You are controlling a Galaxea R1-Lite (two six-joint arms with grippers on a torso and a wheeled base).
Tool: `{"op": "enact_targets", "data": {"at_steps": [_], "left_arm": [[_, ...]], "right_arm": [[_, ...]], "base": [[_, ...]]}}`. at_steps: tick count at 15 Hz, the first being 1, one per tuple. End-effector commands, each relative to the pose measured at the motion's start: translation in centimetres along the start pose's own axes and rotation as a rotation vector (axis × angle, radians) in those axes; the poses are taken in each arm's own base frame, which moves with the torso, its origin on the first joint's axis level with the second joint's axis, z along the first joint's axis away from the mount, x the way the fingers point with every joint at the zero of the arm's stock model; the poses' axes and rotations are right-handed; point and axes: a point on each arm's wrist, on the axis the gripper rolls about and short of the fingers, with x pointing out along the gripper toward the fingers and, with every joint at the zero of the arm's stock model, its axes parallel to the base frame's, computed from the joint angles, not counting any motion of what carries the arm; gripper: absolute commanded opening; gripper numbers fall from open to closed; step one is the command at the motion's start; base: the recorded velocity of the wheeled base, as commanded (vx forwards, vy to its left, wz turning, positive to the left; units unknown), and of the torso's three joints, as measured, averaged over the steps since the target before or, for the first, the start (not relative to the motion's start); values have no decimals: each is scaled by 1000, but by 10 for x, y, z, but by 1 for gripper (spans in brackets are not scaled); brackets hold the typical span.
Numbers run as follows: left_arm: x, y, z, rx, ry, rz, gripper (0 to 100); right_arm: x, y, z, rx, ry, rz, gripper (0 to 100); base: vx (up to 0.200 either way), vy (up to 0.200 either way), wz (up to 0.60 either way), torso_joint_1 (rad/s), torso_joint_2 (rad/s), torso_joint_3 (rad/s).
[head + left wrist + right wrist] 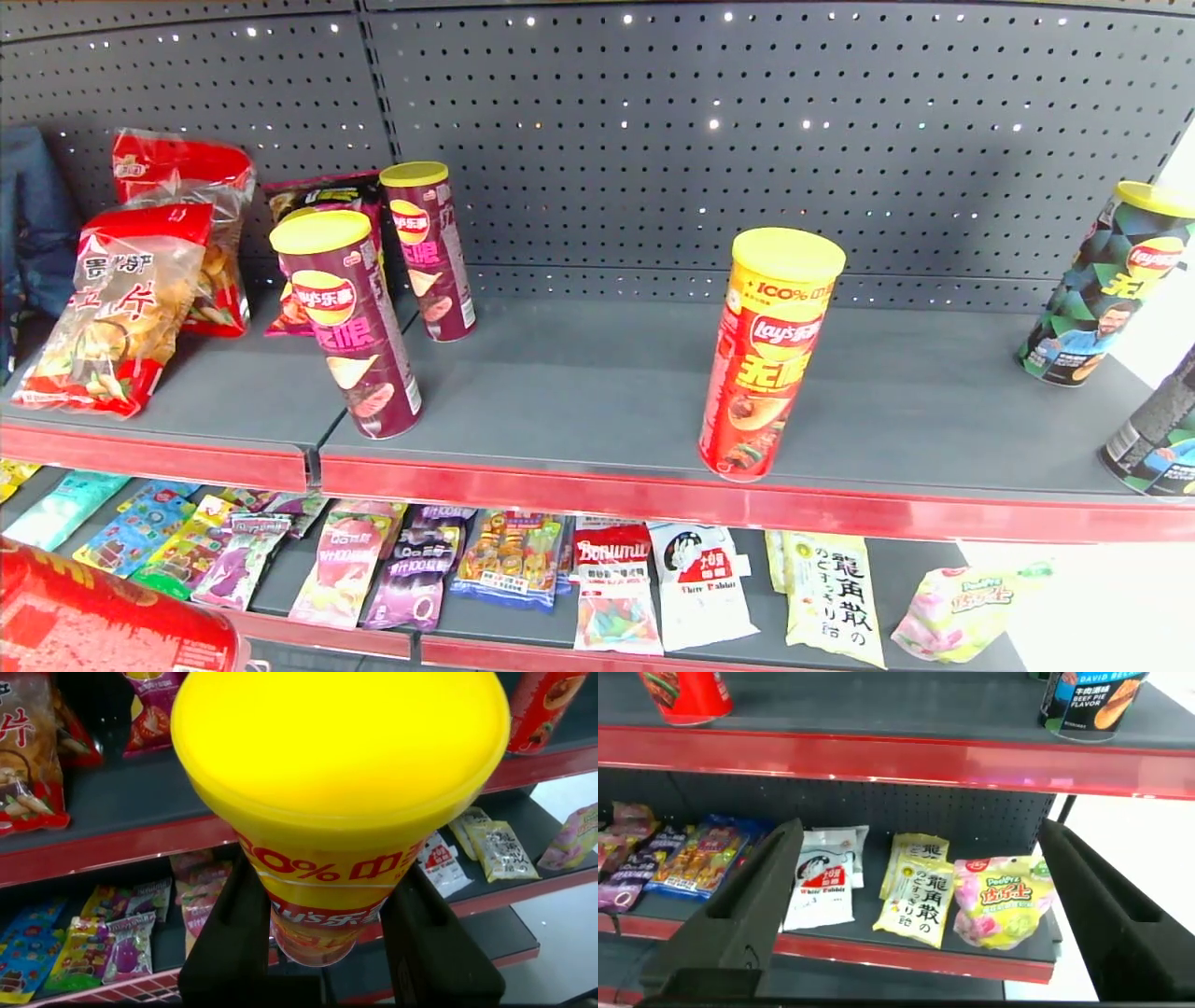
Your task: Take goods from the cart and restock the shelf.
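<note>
Nearest me, my left end effector (327,919) pinches a yellow-lidded red can (336,775); my right end effector (920,835) sits spread by the lower shelf (906,952).

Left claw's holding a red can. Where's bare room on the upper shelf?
Widest gap: between the front purple can and the standing red can. Second: between that red can and the dark can. Crowded at the far left, around the snack bags and rear purple can.

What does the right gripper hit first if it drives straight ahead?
Probably the yellow packet lying on the lower shelf, centred ahead of the open right gripper; depth is unclear.
</note>
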Motion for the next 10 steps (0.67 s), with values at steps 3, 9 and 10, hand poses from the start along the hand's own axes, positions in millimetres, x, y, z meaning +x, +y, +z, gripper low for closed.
{"op": "enact_targets", "data": {"at_steps": [3,9,10], "left_arm": [[1,0,3,1,-1,1,0],[0,1,14,2,-26,4,0],[2,1,17,1,-19,3,0]], "right_arm": [[0,0,0,-1,2,1,100],[0,0,0,-1,2,1,100],[0,0,0,-1,2,1,100]], "base": [[0,0,-600,2,7,2],[0,0,-400,4,4,-1],[0,0,0,0,0,0]]}}
